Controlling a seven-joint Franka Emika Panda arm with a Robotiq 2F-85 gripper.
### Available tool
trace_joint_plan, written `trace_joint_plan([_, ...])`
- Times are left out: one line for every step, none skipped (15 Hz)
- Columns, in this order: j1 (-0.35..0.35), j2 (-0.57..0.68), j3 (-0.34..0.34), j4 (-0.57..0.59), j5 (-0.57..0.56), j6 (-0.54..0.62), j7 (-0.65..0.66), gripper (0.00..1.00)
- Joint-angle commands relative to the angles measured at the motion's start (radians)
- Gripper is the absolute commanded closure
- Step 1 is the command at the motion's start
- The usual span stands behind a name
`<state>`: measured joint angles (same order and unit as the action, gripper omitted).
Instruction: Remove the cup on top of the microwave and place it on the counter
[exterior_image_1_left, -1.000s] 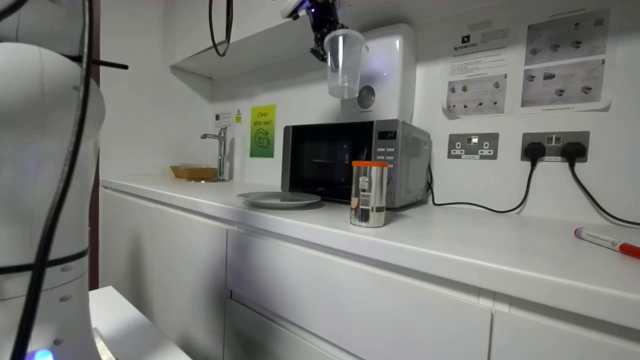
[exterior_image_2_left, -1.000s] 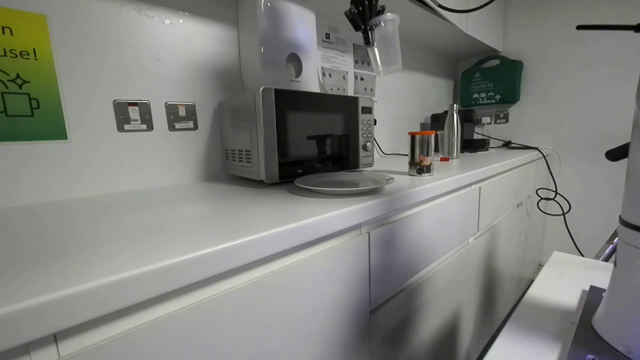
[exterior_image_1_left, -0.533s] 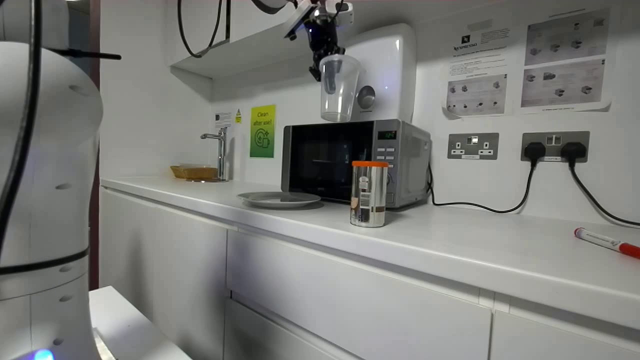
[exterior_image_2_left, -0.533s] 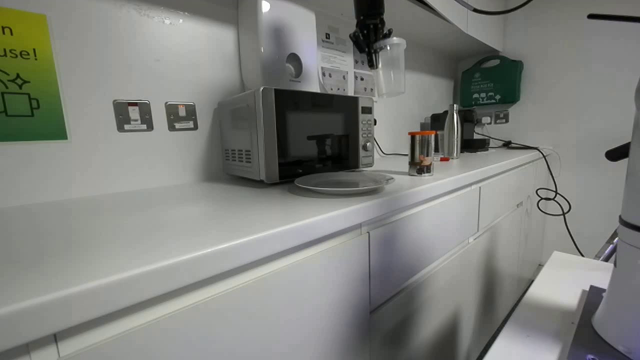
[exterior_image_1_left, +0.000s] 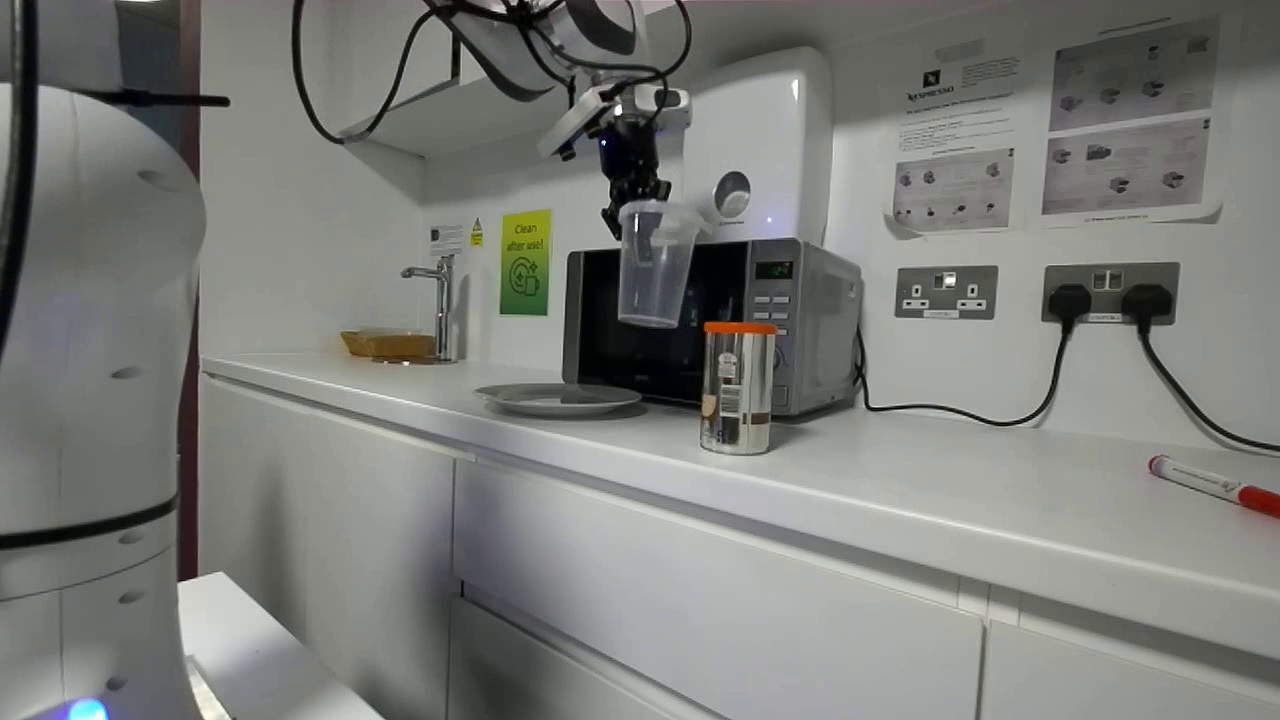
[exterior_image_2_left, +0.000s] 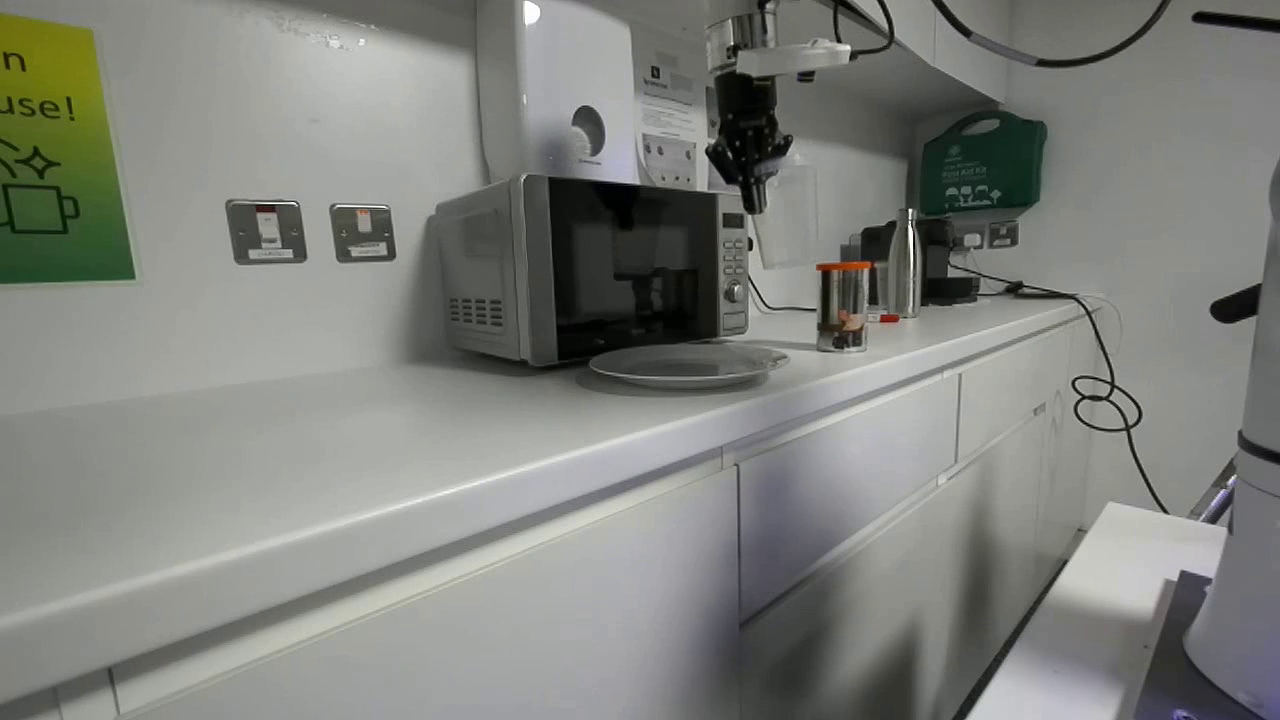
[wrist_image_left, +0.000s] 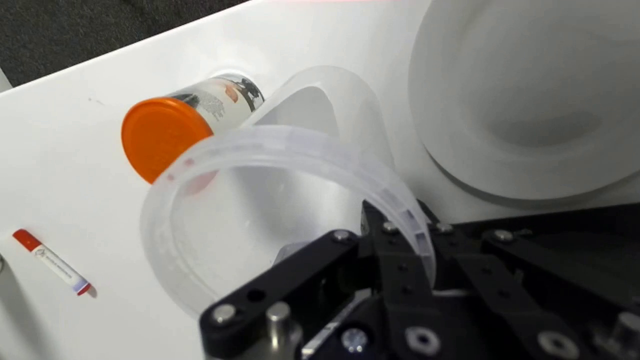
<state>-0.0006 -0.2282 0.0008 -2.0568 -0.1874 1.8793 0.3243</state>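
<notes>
The cup (exterior_image_1_left: 655, 285) is a clear tapered tumbler, also seen in an exterior view (exterior_image_2_left: 790, 220). My gripper (exterior_image_1_left: 632, 225) is shut on its wall at the rim. In the wrist view the cup's rim (wrist_image_left: 280, 142) passes between the two black fingers (wrist_image_left: 400, 220), one inside the cup and one outside. The cup hangs mouth up, slightly tilted, in the air in front of the microwave (exterior_image_1_left: 825, 325), its base below the microwave's top. The white counter (exterior_image_1_left: 920, 490) lies below it; it also shows in an exterior view (exterior_image_2_left: 300, 470).
A metallic canister with an orange lid (exterior_image_1_left: 737, 390) stands close to the cup's path. A grey-white plate (exterior_image_1_left: 560, 398) lies before the microwave. A red and white marker (exterior_image_1_left: 1215, 483) lies on the counter. A steel bottle (exterior_image_2_left: 905, 265) stands farther along. A white dispenser (exterior_image_1_left: 765, 150) hangs above the microwave.
The gripper and cup have come down steadily, from above the microwave's top to in front of its door. The cup has stayed in the grip. More of the arm now shows.
</notes>
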Motion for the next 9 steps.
trace_joint_plan([-0.012, -0.061, 0.013, -0.126, 0.023, 0.074, 0.027, 0.99])
trace_joint_plan([-0.012, -0.066, 0.013, -0.149, 0.031, 0.09, 0.029, 0.99])
trace_joint_plan([-0.012, -0.072, 0.014, -0.171, 0.04, 0.111, 0.032, 0.99])
trace_joint_plan([-0.012, -0.075, 0.013, -0.191, 0.049, 0.131, 0.032, 0.99])
trace_joint_plan([-0.011, -0.078, 0.013, -0.208, 0.061, 0.15, 0.03, 0.99])
trace_joint_plan([-0.011, -0.08, 0.013, -0.223, 0.073, 0.166, 0.029, 0.99])
trace_joint_plan([-0.012, -0.082, 0.014, -0.236, 0.085, 0.181, 0.027, 0.99])
trace_joint_plan([-0.012, -0.084, 0.015, -0.249, 0.092, 0.195, 0.026, 0.99])
trace_joint_plan([-0.013, -0.087, 0.016, -0.261, 0.096, 0.207, 0.026, 0.99])
